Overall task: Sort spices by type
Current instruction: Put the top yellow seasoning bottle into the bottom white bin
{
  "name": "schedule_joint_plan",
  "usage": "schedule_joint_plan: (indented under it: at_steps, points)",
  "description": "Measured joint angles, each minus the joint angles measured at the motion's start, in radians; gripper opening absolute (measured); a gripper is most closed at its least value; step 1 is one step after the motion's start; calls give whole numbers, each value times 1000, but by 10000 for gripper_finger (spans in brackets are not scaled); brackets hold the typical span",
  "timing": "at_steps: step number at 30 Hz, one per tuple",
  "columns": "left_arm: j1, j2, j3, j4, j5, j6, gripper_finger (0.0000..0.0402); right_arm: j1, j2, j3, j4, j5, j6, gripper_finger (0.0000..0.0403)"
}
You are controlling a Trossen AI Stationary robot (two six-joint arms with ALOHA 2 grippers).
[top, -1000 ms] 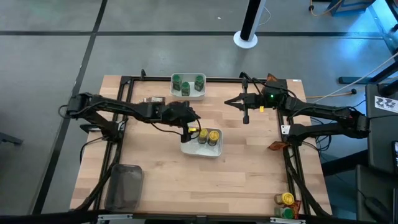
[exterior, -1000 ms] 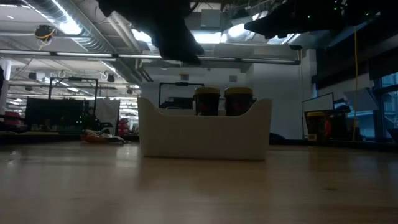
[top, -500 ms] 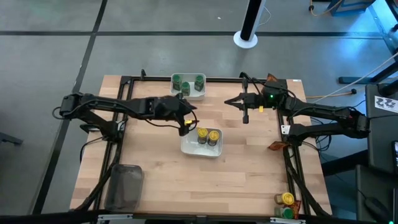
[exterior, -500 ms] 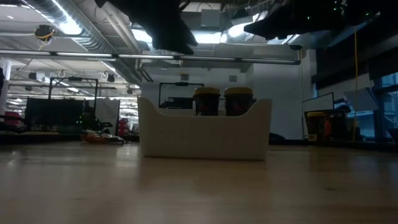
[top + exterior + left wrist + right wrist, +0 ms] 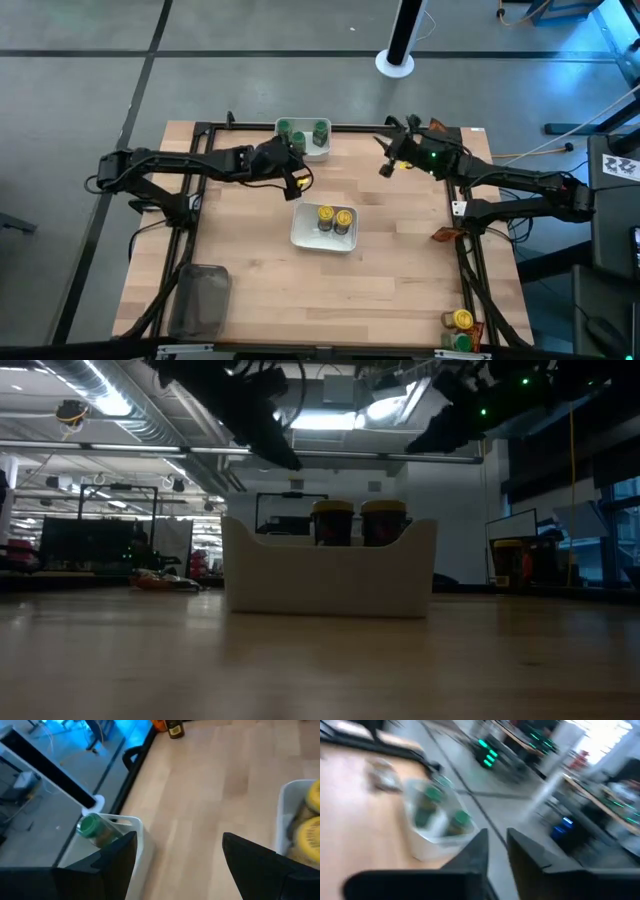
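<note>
two yellow-capped jars (image 5: 334, 218) sit in a white bowl (image 5: 303, 238).

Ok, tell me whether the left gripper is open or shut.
Open. The left gripper shows a wide gap between its fingers with nothing held, hovering between the two white bowls.

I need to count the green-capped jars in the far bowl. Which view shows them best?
The high view: it looks straight down on the bowl and shows three green-capped jars. The left wrist view catches one jar; the right wrist view shows three, blurred. The low view shows only the bowl of yellow-capped jars.
</note>
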Motion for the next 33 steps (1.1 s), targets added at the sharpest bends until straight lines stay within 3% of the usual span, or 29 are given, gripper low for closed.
schedule_joint_plan:
  at_steps: [3,7,10,12,18,25,29,33]
  points:
    - [50,-2,-42,90,56,43,277,0,0,0,-16,131,-8,132]
    - [133,-4,-103,234,207,87,277,0,0,10,-12,336,-9,222]
    - [195,-4,-137,353,312,101,277,-22,22,95,-121,529,6,276]
    - [231,-4,-148,420,364,100,277,-52,46,170,-241,602,50,299]
    - [304,-4,-177,591,438,53,277,-195,152,412,-644,550,218,317]
    - [314,-4,-218,609,444,44,277,-366,322,653,-1088,329,372,301]
    - [314,-9,-223,595,444,79,276,-440,396,706,-1214,216,406,295]
    - [313,-14,-222,549,444,94,276,-488,439,706,-1285,181,431,294]
